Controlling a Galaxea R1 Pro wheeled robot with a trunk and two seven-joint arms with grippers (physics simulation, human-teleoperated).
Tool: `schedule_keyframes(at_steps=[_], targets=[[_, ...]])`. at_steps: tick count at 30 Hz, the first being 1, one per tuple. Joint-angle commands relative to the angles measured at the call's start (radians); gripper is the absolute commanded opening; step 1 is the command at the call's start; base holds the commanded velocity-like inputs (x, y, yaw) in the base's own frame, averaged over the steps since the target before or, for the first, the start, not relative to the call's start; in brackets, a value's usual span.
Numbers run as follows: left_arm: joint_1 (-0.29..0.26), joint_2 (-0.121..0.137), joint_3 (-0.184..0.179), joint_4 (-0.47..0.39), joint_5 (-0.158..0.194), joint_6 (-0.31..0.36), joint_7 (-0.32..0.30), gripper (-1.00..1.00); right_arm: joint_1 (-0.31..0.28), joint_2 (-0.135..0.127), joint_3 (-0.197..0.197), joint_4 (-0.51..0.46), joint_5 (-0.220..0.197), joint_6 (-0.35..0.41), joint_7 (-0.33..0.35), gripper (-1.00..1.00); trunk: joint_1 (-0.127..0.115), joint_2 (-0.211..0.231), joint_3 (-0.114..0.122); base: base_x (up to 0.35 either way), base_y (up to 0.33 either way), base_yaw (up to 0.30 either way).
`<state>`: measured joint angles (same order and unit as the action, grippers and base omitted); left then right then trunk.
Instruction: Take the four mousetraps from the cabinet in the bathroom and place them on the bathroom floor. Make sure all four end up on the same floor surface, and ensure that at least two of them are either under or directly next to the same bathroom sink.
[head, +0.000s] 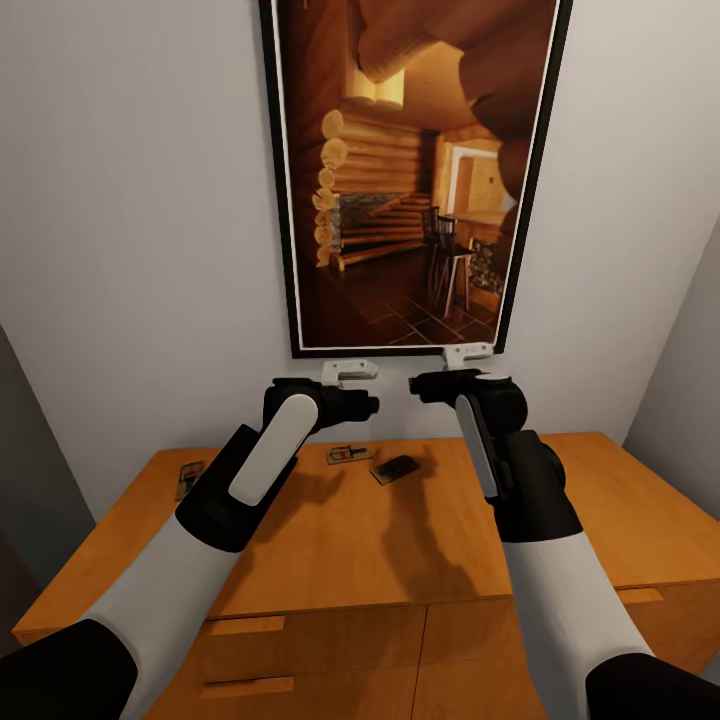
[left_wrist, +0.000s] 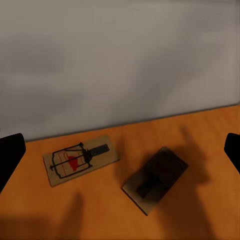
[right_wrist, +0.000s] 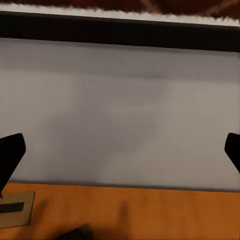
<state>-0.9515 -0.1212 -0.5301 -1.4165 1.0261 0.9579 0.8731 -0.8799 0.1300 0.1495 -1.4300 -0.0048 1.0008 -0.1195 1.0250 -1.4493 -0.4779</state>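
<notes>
The orange-brown cabinet stands against the wall below me, with three mousetraps on its top. One lies at the far left, one near the wall in the middle, and a darker, shadowed one just right of it. The left wrist view has the middle mousetrap with a red mark and the dark one. My left gripper hovers open above them, nothing between its fingers. My right gripper is open too, facing the wall, and a mousetrap's corner sits at that view's edge.
A large framed picture of a log cabin interior hangs on the grey wall right behind the cabinet. Drawer fronts with wooden bar handles face me. Side walls close in on both sides.
</notes>
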Motion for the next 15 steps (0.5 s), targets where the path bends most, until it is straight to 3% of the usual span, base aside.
schedule_keyframes(at_steps=[1,10,15], targets=[[-0.001,0.0,-0.001,-0.001,0.009,0.002,0.01,1.0,-0.001,0.0,0.001,-0.001,-0.001,0.005,-0.005,1.0,0.0,-0.001,-0.001,0.0,0.0,0.0],[-0.001,0.001,-0.005,-0.001,0.009,0.0,0.01,1.0,0.003,-0.005,0.003,0.0,-0.019,0.001,-0.002,1.0,0.0,-0.001,-0.001,0.0,0.0,0.0],[-0.029,0.021,-0.033,0.027,0.037,0.026,-0.018,1.0,0.031,-0.017,-0.025,0.009,-0.002,0.0,0.002,1.0,0.0,-0.001,-0.001,0.0,0.0,0.0]])
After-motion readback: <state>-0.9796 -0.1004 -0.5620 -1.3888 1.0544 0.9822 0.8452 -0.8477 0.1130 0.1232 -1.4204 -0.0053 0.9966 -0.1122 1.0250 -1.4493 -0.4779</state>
